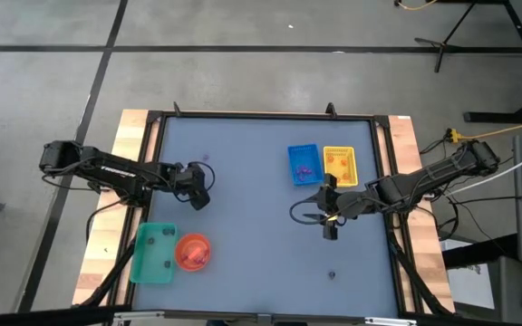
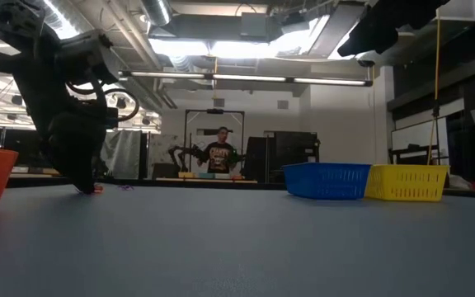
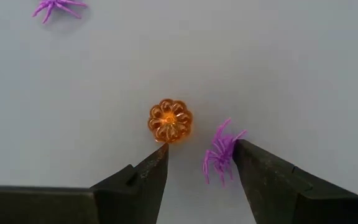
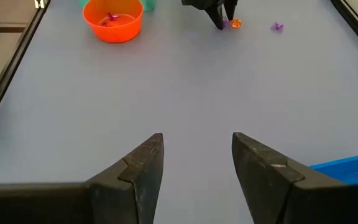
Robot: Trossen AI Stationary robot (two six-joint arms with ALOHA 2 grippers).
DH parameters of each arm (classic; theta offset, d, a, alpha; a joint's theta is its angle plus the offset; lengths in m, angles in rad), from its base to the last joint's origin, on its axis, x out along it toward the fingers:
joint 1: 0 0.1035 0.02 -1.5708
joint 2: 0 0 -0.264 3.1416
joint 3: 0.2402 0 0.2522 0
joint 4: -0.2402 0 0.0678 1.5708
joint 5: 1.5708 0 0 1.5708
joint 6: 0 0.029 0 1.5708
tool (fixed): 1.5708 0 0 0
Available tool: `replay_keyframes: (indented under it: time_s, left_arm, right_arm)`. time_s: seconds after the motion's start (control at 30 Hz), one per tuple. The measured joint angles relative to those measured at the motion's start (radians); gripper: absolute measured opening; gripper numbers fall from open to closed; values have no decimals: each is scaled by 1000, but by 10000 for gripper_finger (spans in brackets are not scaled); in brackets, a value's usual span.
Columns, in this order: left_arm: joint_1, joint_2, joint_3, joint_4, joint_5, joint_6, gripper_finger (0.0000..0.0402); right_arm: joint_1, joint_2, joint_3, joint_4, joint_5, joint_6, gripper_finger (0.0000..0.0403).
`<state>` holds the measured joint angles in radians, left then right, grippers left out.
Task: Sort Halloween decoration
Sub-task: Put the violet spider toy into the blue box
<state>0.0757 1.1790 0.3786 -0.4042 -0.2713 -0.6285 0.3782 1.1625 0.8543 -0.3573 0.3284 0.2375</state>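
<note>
A purple spider (image 3: 221,152) lies on the grey table between the fingers of my open left gripper (image 3: 201,149), close to one finger. A clear orange pumpkin bead (image 3: 170,121) sits just beyond the other fingertip. A second purple spider (image 3: 58,6) lies farther off. In the high view my left gripper (image 1: 199,195) is low over the table's left half. My right gripper (image 4: 197,149) hangs open and holds nothing, raised near the blue tray (image 1: 304,164) and yellow tray (image 1: 340,166). My left gripper comes at the table steeply from above, its fingers on either side of the purple spider. The spider's legs (image 3: 229,140) reach right up to one finger's inner side, and the pumpkin's edge (image 3: 166,140) meets the other fingertip (image 3: 159,152). Whether either touches, I cannot tell.
A green tray (image 1: 152,252) and a round orange bowl (image 1: 193,251), which holds small pieces, stand at the near left. A small dark piece (image 1: 331,274) lies near the front right. The table's middle is bare. A person stands in the room behind the table (image 2: 221,153).
</note>
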Motion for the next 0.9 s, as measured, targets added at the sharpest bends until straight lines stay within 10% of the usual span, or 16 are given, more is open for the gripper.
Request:
replay_keyframes:
  time_s: [0.9]
  left_arm:
    - [-1,1,-1,2,8,0,74]
  right_arm:
    - [0,0,0,0,0,0,189]
